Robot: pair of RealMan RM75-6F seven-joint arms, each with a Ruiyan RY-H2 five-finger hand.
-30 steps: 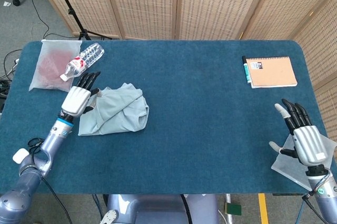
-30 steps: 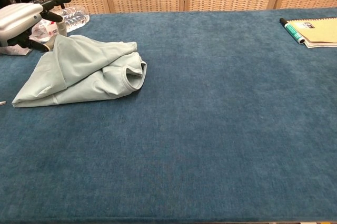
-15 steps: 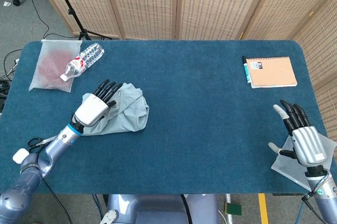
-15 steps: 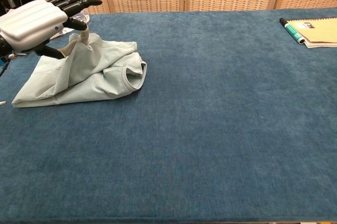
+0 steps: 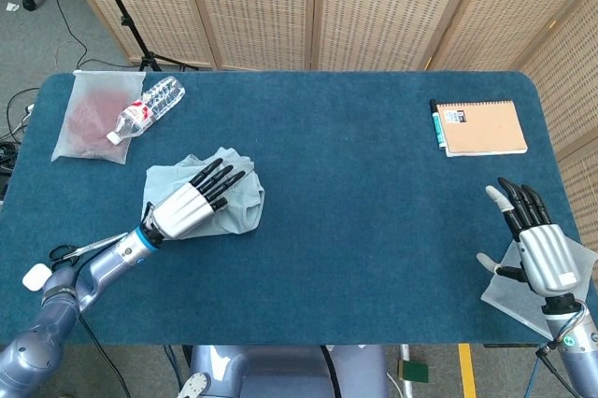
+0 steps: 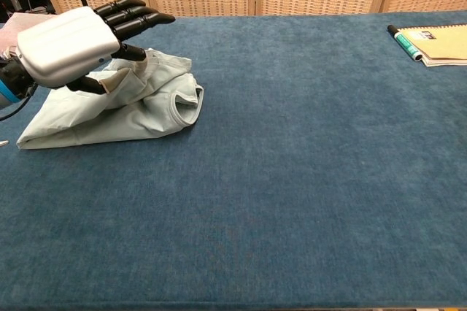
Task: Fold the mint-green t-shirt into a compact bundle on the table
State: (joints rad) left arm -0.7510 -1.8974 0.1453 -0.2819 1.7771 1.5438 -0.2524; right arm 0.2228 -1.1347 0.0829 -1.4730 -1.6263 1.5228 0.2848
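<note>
Pouch [image 5: 89, 122] with reddish contents

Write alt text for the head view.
The robot's left hand, fingers extended, lies over a bunched mint-green t-shirt on a blue table. The right hand is open at the right edge.
</note>
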